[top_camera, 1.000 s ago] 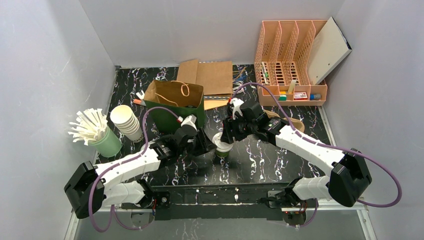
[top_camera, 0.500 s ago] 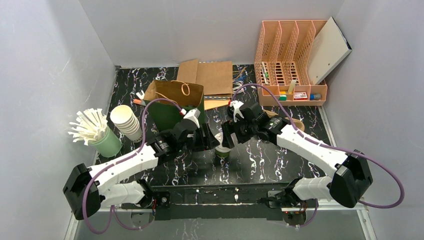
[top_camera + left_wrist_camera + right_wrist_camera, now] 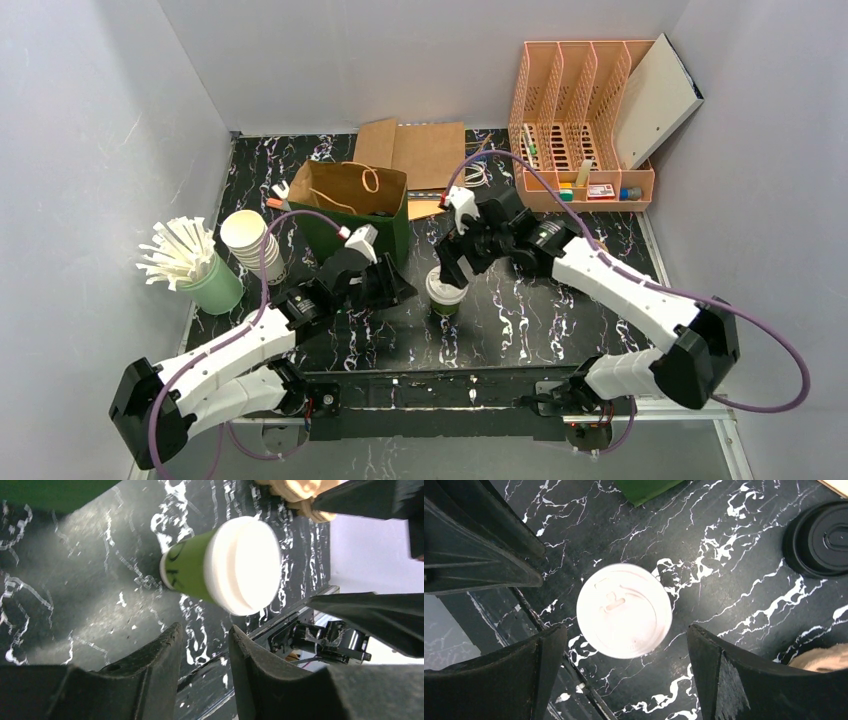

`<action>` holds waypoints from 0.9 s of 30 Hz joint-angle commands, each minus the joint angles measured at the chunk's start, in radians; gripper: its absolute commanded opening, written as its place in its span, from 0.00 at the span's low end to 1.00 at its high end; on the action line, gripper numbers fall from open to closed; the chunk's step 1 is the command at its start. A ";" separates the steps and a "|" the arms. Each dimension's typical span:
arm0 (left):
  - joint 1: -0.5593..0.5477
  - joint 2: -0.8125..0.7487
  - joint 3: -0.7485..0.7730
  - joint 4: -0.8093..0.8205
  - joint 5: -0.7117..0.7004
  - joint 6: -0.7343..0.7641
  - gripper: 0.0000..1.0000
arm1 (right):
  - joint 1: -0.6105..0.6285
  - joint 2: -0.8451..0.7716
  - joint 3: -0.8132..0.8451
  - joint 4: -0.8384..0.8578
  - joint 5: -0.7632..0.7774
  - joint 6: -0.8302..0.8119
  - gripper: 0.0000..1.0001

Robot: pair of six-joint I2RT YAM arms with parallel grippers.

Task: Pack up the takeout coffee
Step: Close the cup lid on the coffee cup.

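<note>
Top view: cup (image 3: 446,293) upright on the table (image 3: 520,312), just in front of the bag (image 3: 322,241).
Cup: green, with a white lid (image 3: 624,611) pressed on; contents hidden.
Bag: green outside and brown inside, standing with its mouth open and a handle loop showing; I cannot tell what lies at the bottom.
Right gripper (image 3: 626,630): claw wide, poised over the cup with one finger on each side, neither touching it.
Left gripper (image 3: 202,647): claw narrow, nothing between the fingers; it is left of the cup and apart from it.
Cup stack (image 3: 255,245): paper cups nested together, left of the bag.
Holder (image 3: 218,290): green pot at far left, full of white straws (image 3: 180,250).
Rack (image 3: 545,90): orange, back right; small items sit in its front tray, too small to name, and a white board (image 3: 655,100) leans at its right end.
Black lid (image 3: 821,537): flat on the table, near the cup.
Flat bags (image 3: 425,155): brown, lying behind the green bag.
</note>
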 commanded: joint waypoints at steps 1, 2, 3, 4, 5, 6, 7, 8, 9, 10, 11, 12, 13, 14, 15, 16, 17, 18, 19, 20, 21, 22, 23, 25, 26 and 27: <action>0.051 -0.053 -0.079 0.064 0.100 -0.026 0.38 | 0.030 0.084 0.087 -0.060 0.002 -0.083 0.98; 0.059 -0.062 -0.086 0.064 0.110 -0.026 0.39 | 0.037 0.098 0.096 -0.065 0.014 -0.087 0.98; 0.066 -0.072 -0.090 0.063 0.118 -0.024 0.39 | 0.043 0.117 0.108 -0.075 0.021 -0.091 0.98; 0.071 -0.079 -0.092 0.058 0.120 -0.020 0.40 | 0.048 0.131 0.118 -0.085 0.023 -0.096 0.98; 0.074 -0.086 -0.094 0.053 0.122 -0.015 0.41 | 0.054 0.148 0.128 -0.095 0.024 -0.101 0.98; 0.077 -0.091 -0.095 0.051 0.124 -0.010 0.43 | 0.061 0.163 0.138 -0.105 0.029 -0.106 0.98; 0.079 -0.094 -0.096 0.049 0.126 -0.005 0.45 | 0.070 0.179 0.147 -0.116 0.032 -0.113 0.98; 0.080 -0.097 -0.096 0.046 0.127 -0.002 0.46 | 0.080 0.194 0.155 -0.127 0.039 -0.120 0.98; 0.080 -0.097 -0.096 0.046 0.128 0.000 0.47 | 0.088 0.207 0.164 -0.137 0.048 -0.125 0.98; 0.080 -0.097 -0.098 0.046 0.128 0.003 0.47 | 0.095 0.220 0.170 -0.147 0.054 -0.131 0.98; 0.081 -0.096 -0.099 0.046 0.129 0.004 0.47 | 0.102 0.229 0.175 -0.155 0.063 -0.134 0.98; 0.081 -0.093 -0.101 0.049 0.131 0.005 0.47 | 0.108 0.236 0.178 -0.158 0.072 -0.135 0.98; 0.082 -0.090 -0.101 0.051 0.133 0.005 0.47 | 0.112 0.242 0.180 -0.162 0.078 -0.136 0.98; 0.082 -0.088 -0.102 0.052 0.135 0.006 0.47 | 0.115 0.244 0.183 -0.165 0.088 -0.136 0.98; 0.083 -0.086 -0.101 0.052 0.136 0.007 0.48 | 0.119 0.245 0.184 -0.167 0.101 -0.135 0.98; 0.084 -0.085 -0.100 0.051 0.136 0.009 0.48 | 0.121 0.245 0.182 -0.170 0.112 -0.134 0.98; 0.084 -0.084 -0.099 0.048 0.136 0.011 0.48 | 0.123 0.244 0.181 -0.172 0.120 -0.135 0.98; 0.084 -0.082 -0.098 0.045 0.135 0.013 0.48 | 0.123 0.242 0.180 -0.171 0.130 -0.135 0.98; 0.084 -0.080 -0.096 0.043 0.134 0.015 0.48 | 0.124 0.240 0.178 -0.171 0.140 -0.132 0.98; 0.084 -0.080 -0.096 0.043 0.133 0.015 0.48 | 0.125 0.239 0.176 -0.171 0.143 -0.133 0.98; 0.084 -0.078 -0.098 0.044 0.134 0.015 0.48 | 0.126 0.241 0.176 -0.172 0.147 -0.132 0.98; 0.084 -0.078 -0.100 0.046 0.134 0.014 0.48 | 0.126 0.242 0.177 -0.172 0.149 -0.129 0.98; 0.084 -0.078 -0.102 0.048 0.134 0.012 0.48 | 0.126 0.244 0.178 -0.173 0.150 -0.125 0.98; 0.084 -0.080 -0.108 0.052 0.136 0.010 0.48 | 0.128 0.250 0.179 -0.175 0.151 -0.120 0.95; 0.084 -0.080 -0.109 0.051 0.136 0.009 0.47 | 0.127 0.252 0.180 -0.178 0.150 -0.118 0.93; 0.084 -0.080 -0.109 0.051 0.137 0.010 0.47 | 0.128 0.254 0.182 -0.180 0.149 -0.117 0.93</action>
